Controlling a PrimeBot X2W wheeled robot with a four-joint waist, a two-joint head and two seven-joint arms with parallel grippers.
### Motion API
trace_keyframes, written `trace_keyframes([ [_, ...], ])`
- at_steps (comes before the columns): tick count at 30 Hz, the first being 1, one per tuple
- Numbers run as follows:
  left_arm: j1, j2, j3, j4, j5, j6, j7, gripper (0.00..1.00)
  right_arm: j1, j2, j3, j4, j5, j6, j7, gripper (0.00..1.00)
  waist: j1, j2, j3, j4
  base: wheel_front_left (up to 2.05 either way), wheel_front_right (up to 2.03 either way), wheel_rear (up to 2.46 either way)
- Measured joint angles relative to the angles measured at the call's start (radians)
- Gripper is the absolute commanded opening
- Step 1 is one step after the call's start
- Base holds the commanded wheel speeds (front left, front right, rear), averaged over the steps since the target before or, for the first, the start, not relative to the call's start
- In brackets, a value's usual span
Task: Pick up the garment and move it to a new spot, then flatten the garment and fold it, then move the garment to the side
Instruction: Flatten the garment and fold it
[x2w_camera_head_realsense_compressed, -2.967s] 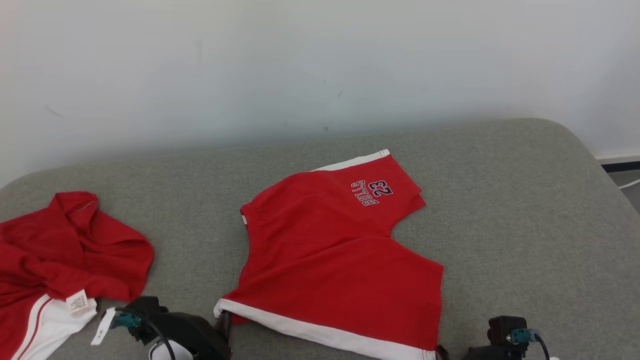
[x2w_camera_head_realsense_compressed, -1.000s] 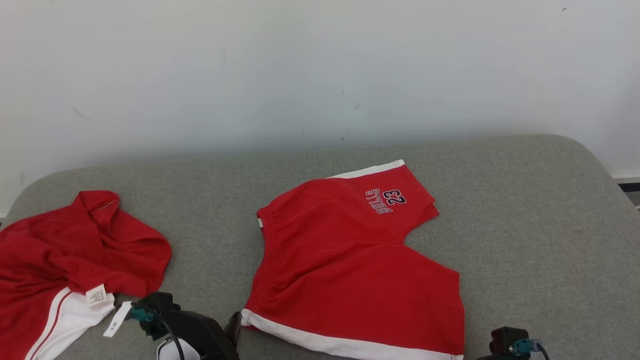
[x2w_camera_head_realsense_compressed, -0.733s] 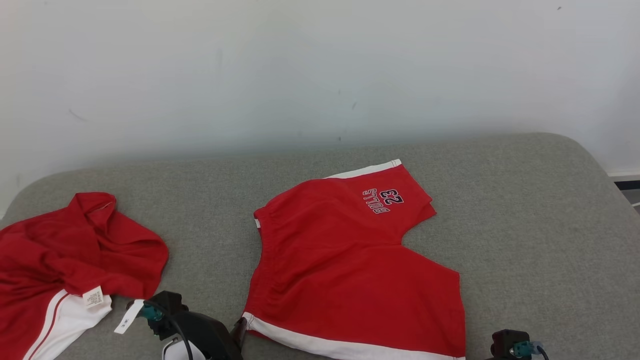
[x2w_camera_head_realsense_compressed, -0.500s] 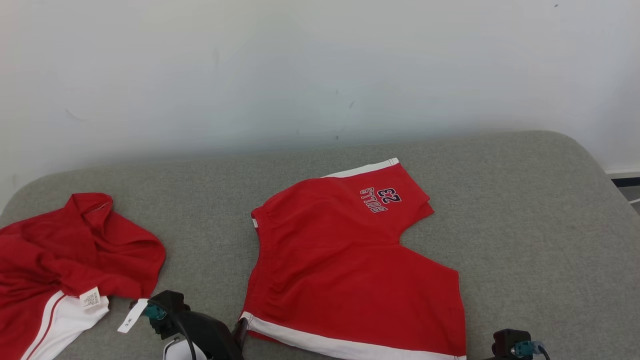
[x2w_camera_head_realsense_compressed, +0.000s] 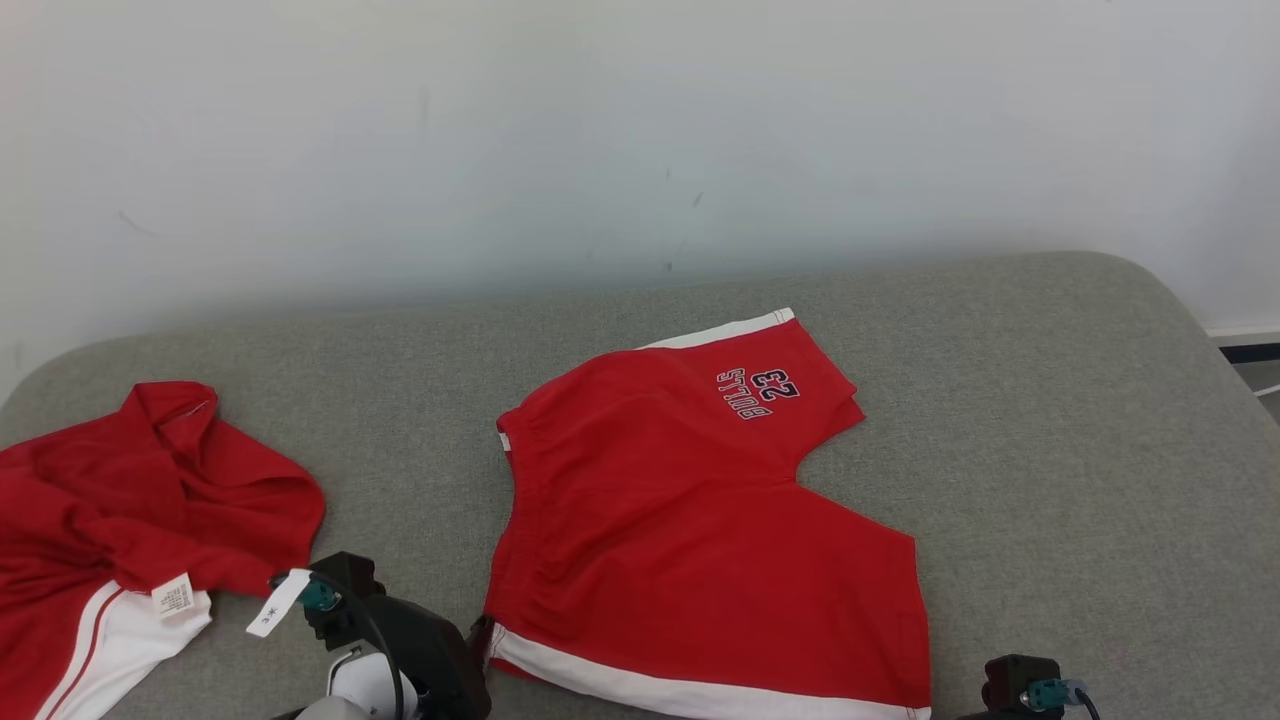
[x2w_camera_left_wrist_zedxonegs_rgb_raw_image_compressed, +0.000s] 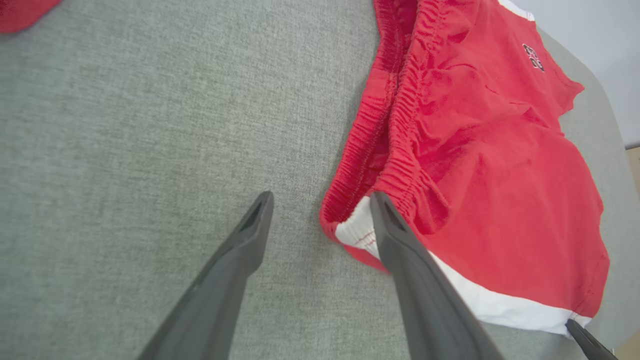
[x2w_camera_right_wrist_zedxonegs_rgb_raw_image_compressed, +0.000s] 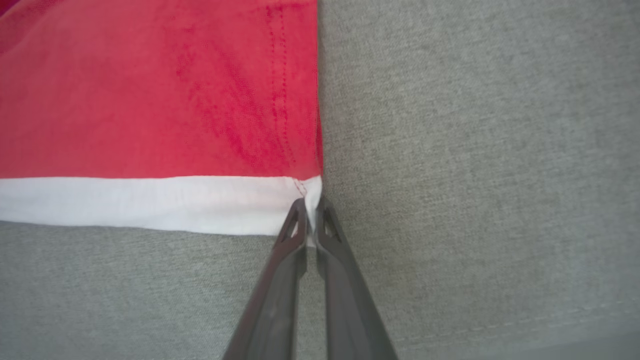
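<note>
The garment (x2w_camera_head_realsense_compressed: 690, 520) is a pair of red shorts with a white hem band and "BULLS 23" lettering, spread on the grey cushion (x2w_camera_head_realsense_compressed: 1050, 450). In the left wrist view my left gripper (x2w_camera_left_wrist_zedxonegs_rgb_raw_image_compressed: 321, 200) is open at the garment's (x2w_camera_left_wrist_zedxonegs_rgb_raw_image_compressed: 475, 150) near-left corner. One finger lies over the white hem end, the other on bare cushion. My right gripper (x2w_camera_right_wrist_zedxonegs_rgb_raw_image_compressed: 311, 205) is shut on the white hem corner of the garment (x2w_camera_right_wrist_zedxonegs_rgb_raw_image_compressed: 150, 100), at its near-right end. Its fingertip (x2w_camera_left_wrist_zedxonegs_rgb_raw_image_compressed: 585, 340) also shows beside that corner in the left wrist view.
A second red and white piece of clothing (x2w_camera_head_realsense_compressed: 150, 500) lies crumpled at the left of the cushion, its white label close to my left wrist (x2w_camera_head_realsense_compressed: 400, 640). A white wall (x2w_camera_head_realsense_compressed: 640, 130) stands behind. The cushion's rounded edge falls away at the right.
The head camera has shifted a little. My left wrist has barely moved, still close to the garment's near-left hem corner. The right gripper has closed on the near-right hem corner.
</note>
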Motion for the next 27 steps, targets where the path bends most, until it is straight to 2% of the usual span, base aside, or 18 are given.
trace_keyframes([
  [6, 0.002, 0.000, -0.016, -0.009, -0.003, 0.000, 0.035, 1.00, 0.000, 0.000, -0.001, -0.001, 0.000, 0.000, 0.002, 0.00, 0.0000, 0.0000, 0.002, 0.002, 0.00, 0.00, 0.00],
  [14, 0.024, -0.001, -0.084, -0.074, -0.035, 0.000, 0.078, 1.00, 0.000, -0.001, -0.003, -0.003, 0.002, 0.000, 0.005, 0.00, 0.0000, 0.0001, 0.004, 0.004, 0.00, 0.00, 0.00],
  [27, 0.022, -0.001, -0.043, -0.080, -0.036, 0.000, 0.069, 1.00, 0.000, -0.002, -0.002, -0.006, 0.009, 0.000, 0.006, 0.00, 0.0000, 0.0000, 0.007, 0.004, 0.00, 0.00, 0.00],
])
